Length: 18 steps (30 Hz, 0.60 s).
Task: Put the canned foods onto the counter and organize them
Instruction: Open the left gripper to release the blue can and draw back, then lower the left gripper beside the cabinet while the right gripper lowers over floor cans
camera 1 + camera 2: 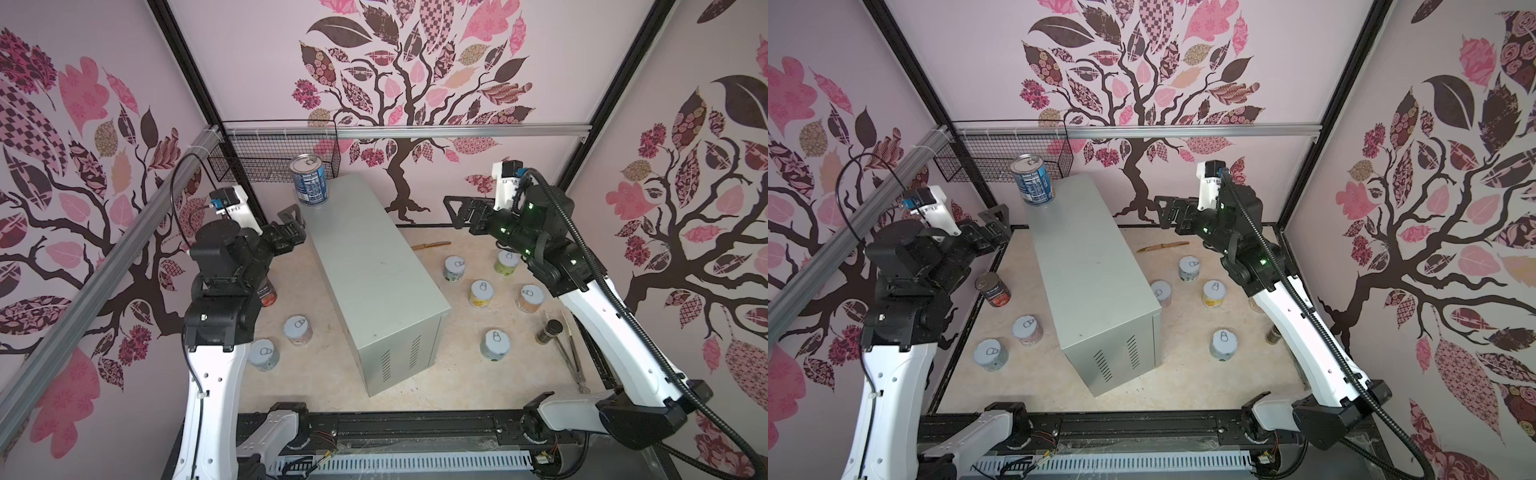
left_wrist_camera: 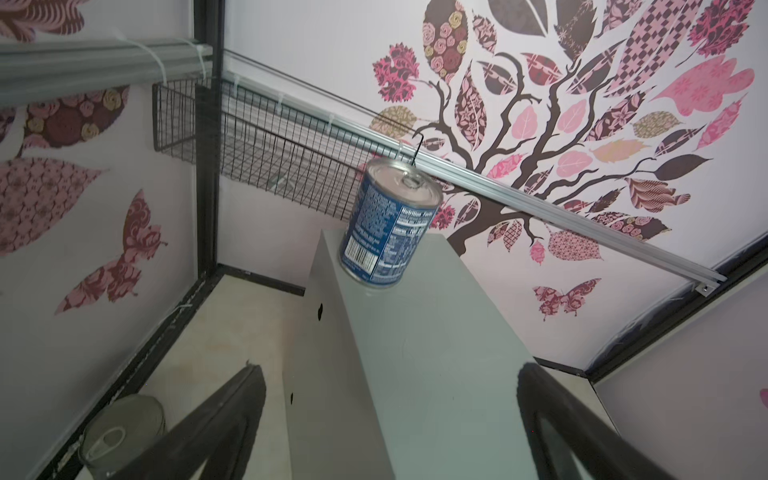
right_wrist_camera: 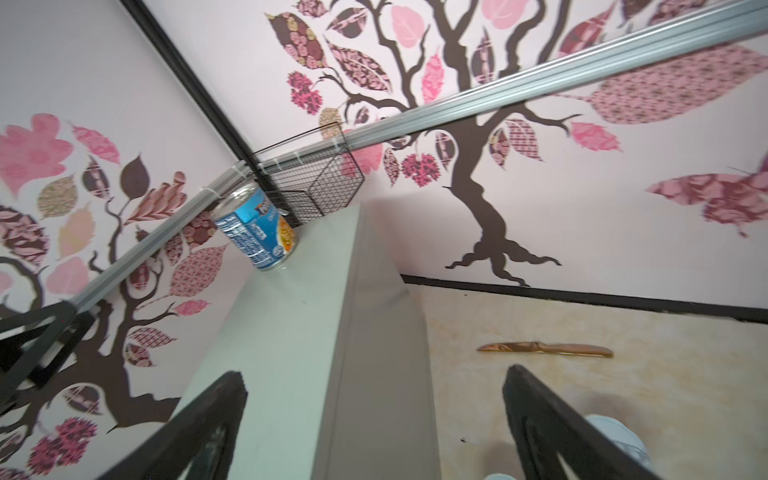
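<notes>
In both top views the long light-grey metal counter (image 1: 374, 270) runs down the middle of the frame. One tall blue-labelled tin with a metallic lid (image 1: 309, 180) stands on its far end, upper centre-left, close to the counter's left edge. The other tins are down on the beige tabletop (image 1: 415, 374): six short white-lidded pastel tins (image 1: 482, 293) sit right of centre and two more (image 1: 298, 330) at lower left. The left gripper (image 1: 292, 224) hovers just beside the counter's far left side and the right gripper (image 1: 453, 214) hangs at upper right. Both have their jaws apart and hold nothing.

In a top view a tall dark-red-labelled tin (image 1: 994, 291) stands left of centre, just beside the left arm.

In the left wrist view the black fingers (image 2: 241, 395) stand wide with nothing between them. The blue-labelled tin sits beyond them, its base near the counter's side edge.

In the right wrist view the fingers (image 3: 521, 390) are likewise spread and empty. A wooden knife (image 3: 544, 350) lies on the tabletop beside the counter.

The tins look rigid and, if full, weighty, and their smooth labels may slip. The best hold is probably across the curved wall at about mid-height, never by the lid or pull-tab. The tall ones should tip more readily than the squat ones.
</notes>
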Available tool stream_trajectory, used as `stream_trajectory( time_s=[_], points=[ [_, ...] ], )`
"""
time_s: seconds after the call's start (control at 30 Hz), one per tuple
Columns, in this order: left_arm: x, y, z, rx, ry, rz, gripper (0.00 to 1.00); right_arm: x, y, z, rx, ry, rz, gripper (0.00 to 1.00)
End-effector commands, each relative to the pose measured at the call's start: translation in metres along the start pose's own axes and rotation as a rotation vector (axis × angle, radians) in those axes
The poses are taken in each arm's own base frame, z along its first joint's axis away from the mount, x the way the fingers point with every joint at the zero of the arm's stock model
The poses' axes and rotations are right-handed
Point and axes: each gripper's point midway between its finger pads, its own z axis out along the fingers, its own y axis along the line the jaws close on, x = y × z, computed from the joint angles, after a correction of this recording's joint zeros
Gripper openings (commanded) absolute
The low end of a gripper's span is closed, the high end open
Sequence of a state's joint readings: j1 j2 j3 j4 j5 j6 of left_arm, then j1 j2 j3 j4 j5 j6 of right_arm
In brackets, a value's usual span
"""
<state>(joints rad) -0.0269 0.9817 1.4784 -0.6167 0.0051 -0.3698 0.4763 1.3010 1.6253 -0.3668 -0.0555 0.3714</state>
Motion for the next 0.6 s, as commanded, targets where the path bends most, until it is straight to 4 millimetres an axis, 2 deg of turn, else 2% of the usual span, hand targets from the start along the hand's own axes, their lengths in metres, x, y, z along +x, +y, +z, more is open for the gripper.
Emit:
stream_trajectory(
  time_s=[0.0,0.37,0.57],
  points=[
    [0.045,0.007,-0.009,0.01,0.116,-0.06,0.98,0.03,-0.04,-0.017,0.175,0.053,0.008,1.0],
    [0.147,0.033,-0.019,-0.047,0.299,-0.044,0.98,0.138,-0.106,-0.028,0.349,0.189,0.008,1.0],
    [0.195,0.062,-0.022,-0.154,0.368,-0.066,0.98,0.199,-0.144,-0.031,0.465,0.273,0.044,1.0]
  ],
)
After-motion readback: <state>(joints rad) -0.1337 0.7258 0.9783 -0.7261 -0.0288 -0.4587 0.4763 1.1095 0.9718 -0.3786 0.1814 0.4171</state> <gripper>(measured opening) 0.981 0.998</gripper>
